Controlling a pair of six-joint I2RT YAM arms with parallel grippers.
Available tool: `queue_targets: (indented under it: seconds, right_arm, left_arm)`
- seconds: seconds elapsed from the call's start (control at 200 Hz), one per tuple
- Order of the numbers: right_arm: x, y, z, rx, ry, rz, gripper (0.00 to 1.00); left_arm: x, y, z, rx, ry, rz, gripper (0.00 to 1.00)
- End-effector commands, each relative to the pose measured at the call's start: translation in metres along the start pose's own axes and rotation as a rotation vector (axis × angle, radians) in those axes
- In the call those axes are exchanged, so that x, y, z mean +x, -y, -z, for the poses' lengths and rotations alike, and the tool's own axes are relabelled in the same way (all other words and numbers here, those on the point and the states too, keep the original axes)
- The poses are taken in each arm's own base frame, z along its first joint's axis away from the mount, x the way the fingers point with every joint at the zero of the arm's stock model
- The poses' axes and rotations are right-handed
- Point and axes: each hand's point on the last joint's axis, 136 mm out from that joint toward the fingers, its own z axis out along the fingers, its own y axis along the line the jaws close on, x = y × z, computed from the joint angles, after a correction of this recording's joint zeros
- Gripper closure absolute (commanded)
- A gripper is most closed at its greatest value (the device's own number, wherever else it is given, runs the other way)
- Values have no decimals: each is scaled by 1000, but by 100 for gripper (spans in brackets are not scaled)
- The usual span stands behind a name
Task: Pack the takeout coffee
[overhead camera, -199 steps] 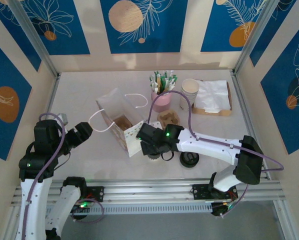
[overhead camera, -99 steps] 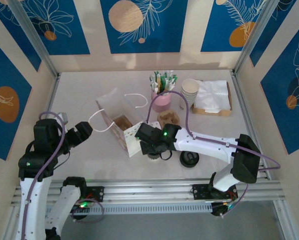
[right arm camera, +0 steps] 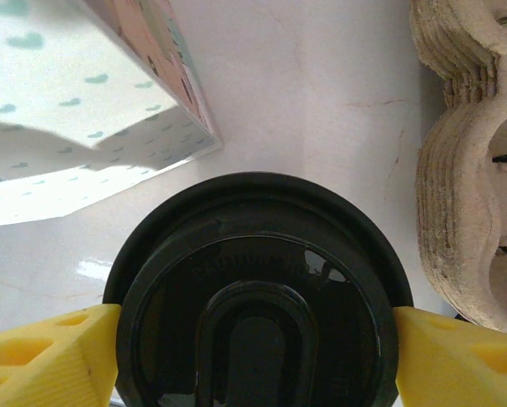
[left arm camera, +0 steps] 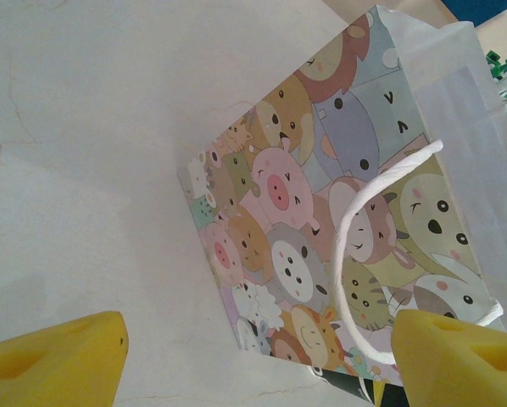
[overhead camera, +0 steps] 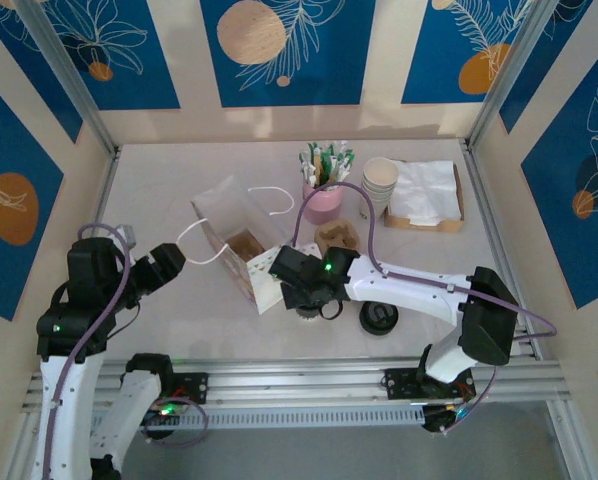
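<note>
The takeout coffee (right arm camera: pixel 255 254) shows its round black lid from above in the right wrist view. My right gripper (right arm camera: pixel 253 360) is shut on it, one yellow finger pressing each side of the lid. In the top view that gripper (overhead camera: pixel 307 298) hangs over the cup just right of the paper bag (overhead camera: pixel 241 250), which has cartoon animals printed on its side (left arm camera: pixel 321 212). My left gripper (overhead camera: pixel 169 262) stands open left of the bag. Its fingers (left arm camera: pixel 58 356) are wide apart, and the bag's white cord handle (left arm camera: pixel 351 254) loops near the right one.
A stack of pulp cup trays (overhead camera: pixel 337 238) sits behind the right gripper and is close on the right (right arm camera: pixel 470 170). A black lid stack (overhead camera: pixel 377 318) lies to the right. A pink cup of stirrers (overhead camera: pixel 321 200), stacked cream cups (overhead camera: pixel 380 182) and napkins (overhead camera: pixel 426 192) stand at the back.
The right gripper's fingers have drawn in a little onto the lid, and that arm has shifted slightly left. The left arm has not moved.
</note>
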Motion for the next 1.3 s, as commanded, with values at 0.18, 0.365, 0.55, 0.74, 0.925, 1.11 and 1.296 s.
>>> queue_targets:
  seconds: [0.18,0.365,0.55,0.74,0.925,1.11,1.296]
  right_arm:
    - [-8,-3,7,-6,3,-8,23]
    - [-8,2,15,7,11,-5,26]
    - [-4,11,24,15,13,-11,26]
    - [-1,19,39,15,22,2,27]
    - [2,28,61,20,43,11,28]
    - [0,37,97,-15,100,18,30]
    - [-7,41,139,-95,171,15,31]
  left_arm:
    - [-8,2,3,-16,8,-47,19]
    - [-33,12,6,-31,56,-136,19]
    - [-67,29,7,-48,99,-189,17]
    - [-112,40,-20,-63,164,-172,16]
    - [-146,43,-75,13,121,-49,20]
    - [-168,30,-140,67,64,36,27]
    - [-150,17,-195,109,-60,83,27]
